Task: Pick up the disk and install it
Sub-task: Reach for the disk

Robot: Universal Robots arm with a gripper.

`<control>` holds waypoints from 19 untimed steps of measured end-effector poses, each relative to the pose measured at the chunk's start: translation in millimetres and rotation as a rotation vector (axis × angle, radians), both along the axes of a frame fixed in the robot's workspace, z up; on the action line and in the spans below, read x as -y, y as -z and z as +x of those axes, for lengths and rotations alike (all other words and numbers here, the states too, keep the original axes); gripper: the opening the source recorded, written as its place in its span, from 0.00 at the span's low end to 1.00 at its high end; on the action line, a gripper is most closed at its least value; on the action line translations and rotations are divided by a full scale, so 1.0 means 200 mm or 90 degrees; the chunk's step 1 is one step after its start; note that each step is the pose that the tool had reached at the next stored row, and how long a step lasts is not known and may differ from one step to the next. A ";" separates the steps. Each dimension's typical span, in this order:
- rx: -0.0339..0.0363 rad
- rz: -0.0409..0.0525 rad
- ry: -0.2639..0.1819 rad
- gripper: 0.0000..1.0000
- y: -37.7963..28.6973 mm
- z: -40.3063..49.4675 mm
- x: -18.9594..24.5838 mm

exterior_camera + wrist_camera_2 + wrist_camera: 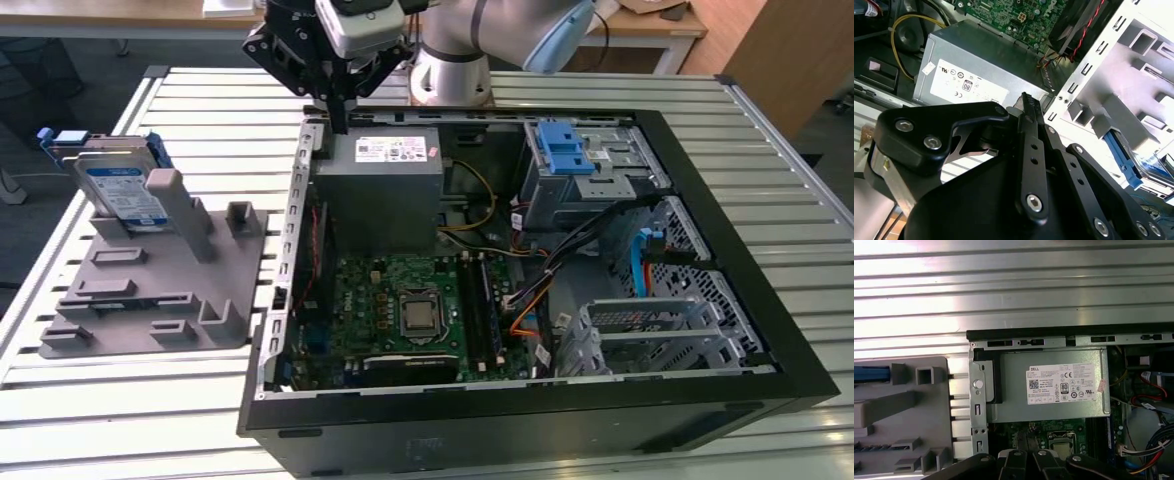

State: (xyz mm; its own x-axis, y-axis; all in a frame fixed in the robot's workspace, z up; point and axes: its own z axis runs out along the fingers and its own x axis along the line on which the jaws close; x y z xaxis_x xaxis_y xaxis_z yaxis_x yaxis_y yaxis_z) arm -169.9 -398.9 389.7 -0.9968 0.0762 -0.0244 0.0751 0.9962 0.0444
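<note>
Hovering over the power supply (380, 185) with the gripper (338, 120) pinched shut, empty. Finds the disk (118, 190) standing on end, well toward the exterior view's left.

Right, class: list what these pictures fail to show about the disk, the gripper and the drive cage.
Disk, exterior view: lower part hidden behind the grey holder.
Disk, first wrist view: mostly cut off by the frame edge.
Gripper, exterior view: upper part cut off by the frame edge.
Drive cage, exterior view: inside hidden under its blue latch.
</note>
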 end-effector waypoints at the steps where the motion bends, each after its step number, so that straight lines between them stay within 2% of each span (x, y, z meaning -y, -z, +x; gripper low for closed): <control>1: 0.0000 0.0000 0.000 0.11 0.004 -0.027 0.000; 19: 0.0000 0.0000 0.000 0.11 0.005 -0.058 0.000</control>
State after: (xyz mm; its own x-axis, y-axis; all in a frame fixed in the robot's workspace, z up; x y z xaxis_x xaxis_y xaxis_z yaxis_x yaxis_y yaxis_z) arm -181.5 -398.9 388.7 -0.9968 0.0762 -0.0245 0.0751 0.9962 0.0444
